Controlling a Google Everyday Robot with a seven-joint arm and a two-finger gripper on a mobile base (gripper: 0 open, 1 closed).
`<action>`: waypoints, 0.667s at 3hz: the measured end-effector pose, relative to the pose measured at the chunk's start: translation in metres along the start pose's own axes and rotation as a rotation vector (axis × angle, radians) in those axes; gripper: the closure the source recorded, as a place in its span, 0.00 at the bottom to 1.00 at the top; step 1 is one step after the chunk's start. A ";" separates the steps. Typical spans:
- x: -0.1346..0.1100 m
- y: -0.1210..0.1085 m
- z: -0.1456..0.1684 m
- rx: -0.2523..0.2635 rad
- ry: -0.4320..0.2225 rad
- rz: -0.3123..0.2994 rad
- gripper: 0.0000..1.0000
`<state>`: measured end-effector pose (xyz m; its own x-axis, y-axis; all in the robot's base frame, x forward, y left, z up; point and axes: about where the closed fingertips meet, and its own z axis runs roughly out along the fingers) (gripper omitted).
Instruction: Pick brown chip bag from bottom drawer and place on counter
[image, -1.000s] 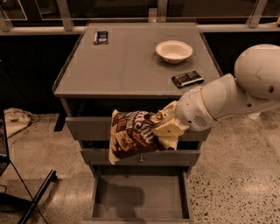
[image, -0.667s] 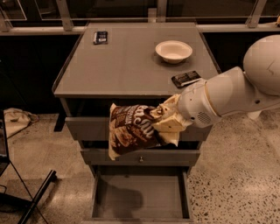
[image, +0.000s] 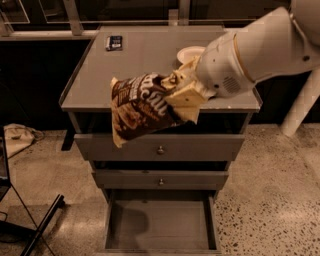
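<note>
**Desk lead:** Where are we on the task?

**Operator:** I judge it past halfway. The pick is done and the place is left. The desk (image: 145, 60) has plenty of bare grey top on its left and middle, so I have room to set down. The bottom drawer (image: 160, 225) stands pulled out toward me.

**Desk lead:** And the arm?

**Operator:** The arm (image: 250, 50) reaches in from the right, across the desk's right side. My end effector (image: 182, 97) sits just above the near edge, closed on the right end of the brown chip bag (image: 140, 107). The bag is in the air, tilted. Its upper part is over the near edge of the desk, and its lower left corner hangs down in front of the top drawer (image: 160, 147). It isn't resting on the desk yet, so I need to carry it farther in, lower it and let go.

**Desk lead:** Anything left in the containers?

**Operator:** I see nothing in the bottom drawer, only its bare grey floor. The top drawer and the middle drawer (image: 160, 180) are shut. A pale bowl (image: 189, 52) sits far right, half hidden behind the arm, so I can't tell what it holds. A small black packet (image: 114, 42) lies far left.
</note>
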<state>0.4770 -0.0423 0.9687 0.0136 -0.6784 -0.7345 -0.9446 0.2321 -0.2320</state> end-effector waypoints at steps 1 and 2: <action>-0.015 -0.046 -0.009 0.085 -0.031 0.008 1.00; -0.023 -0.089 -0.012 0.168 -0.052 0.036 1.00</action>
<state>0.5568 -0.0560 1.0140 0.0020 -0.6314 -0.7755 -0.8767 0.3720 -0.3051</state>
